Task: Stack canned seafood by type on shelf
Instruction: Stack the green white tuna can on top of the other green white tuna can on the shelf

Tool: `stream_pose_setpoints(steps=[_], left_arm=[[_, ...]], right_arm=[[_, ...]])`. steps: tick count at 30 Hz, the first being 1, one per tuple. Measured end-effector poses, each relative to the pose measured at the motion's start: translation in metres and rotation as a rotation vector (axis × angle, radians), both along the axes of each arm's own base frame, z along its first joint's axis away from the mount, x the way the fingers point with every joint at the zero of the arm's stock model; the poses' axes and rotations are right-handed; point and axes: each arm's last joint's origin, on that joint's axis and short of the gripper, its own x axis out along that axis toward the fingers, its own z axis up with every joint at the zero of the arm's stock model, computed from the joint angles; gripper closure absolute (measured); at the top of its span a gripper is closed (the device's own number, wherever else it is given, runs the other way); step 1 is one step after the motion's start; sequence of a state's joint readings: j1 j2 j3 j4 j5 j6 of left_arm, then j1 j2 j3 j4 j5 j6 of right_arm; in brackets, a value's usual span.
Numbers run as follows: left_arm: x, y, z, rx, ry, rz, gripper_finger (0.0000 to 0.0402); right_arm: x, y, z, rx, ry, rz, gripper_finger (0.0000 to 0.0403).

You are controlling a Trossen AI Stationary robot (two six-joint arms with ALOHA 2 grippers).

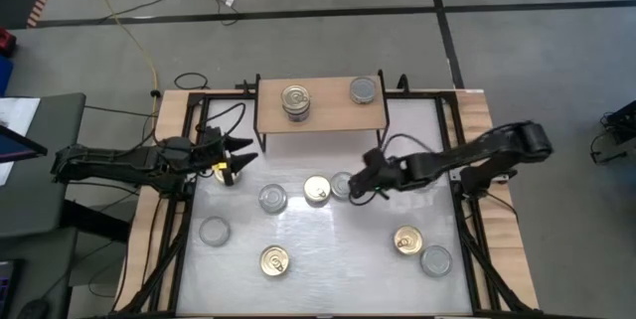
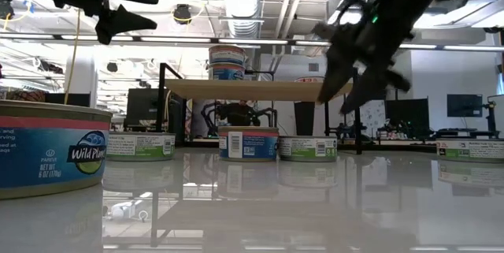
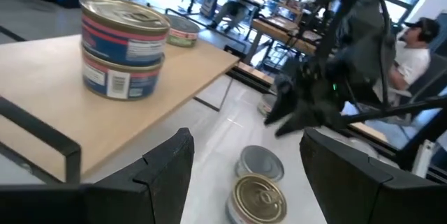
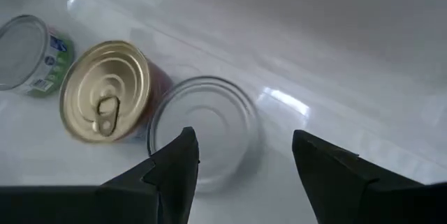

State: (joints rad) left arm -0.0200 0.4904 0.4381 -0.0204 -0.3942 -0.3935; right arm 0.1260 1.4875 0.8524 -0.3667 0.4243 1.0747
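The right end effector (image 1: 356, 188) hangs spread and empty over a silver tin (image 1: 343, 185) near the bench (image 1: 328, 259) centre, with a gold tin (image 1: 317, 191) touching at its nine o'clock. Descending, a finger could clip that neighbour and shove both. The shelf (image 1: 323, 118) at twelve o'clock holds a two-tin stack (image 1: 295, 100) and one silver tin (image 1: 364, 89). The left end effector (image 1: 237, 155), spread, waits at nine o'clock.
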Motion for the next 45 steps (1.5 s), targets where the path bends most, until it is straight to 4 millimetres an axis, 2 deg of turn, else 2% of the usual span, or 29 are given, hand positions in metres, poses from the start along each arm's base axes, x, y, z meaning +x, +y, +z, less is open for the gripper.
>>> stream_pose_setpoints(steps=[5,11,17,26,30,34,40,45], left_arm=[[-0.001,0.001,0.000,-0.028,-0.014,0.057,0.0151],[0.004,-0.007,-0.002,-0.067,-0.011,0.003,0.0151],[0.027,-0.027,-0.013,-0.097,0.033,-0.030,0.0159],[0.075,-0.075,-0.031,-0.166,0.072,-0.031,0.0160],[0.105,-0.101,-0.033,-0.177,0.120,-0.041,0.0161],[0.137,-0.124,-0.032,-0.191,0.147,-0.045,0.0161],[0.181,-0.150,-0.041,-0.257,0.162,-0.025,0.0161],[0.209,-0.165,-0.053,-0.355,0.152,-0.006,0.0161]], right_arm=[[0.021,-0.003,-0.027,-0.001,-0.010,-0.014,0.0147],[0.027,-0.002,-0.044,0.042,0.075,-0.022,0.0148],[0.021,0.031,-0.046,0.088,0.132,0.097,0.0165],[0.003,0.082,-0.047,0.157,0.179,0.260,0.0199],[-0.008,0.099,-0.036,0.155,0.152,0.323,0.0207],[-0.021,0.104,-0.009,0.111,0.082,0.399,0.0210],[-0.037,0.096,0.026,0.069,0.002,0.438,0.0210],[-0.050,0.088,0.027,0.137,0.092,0.360,0.0210]])
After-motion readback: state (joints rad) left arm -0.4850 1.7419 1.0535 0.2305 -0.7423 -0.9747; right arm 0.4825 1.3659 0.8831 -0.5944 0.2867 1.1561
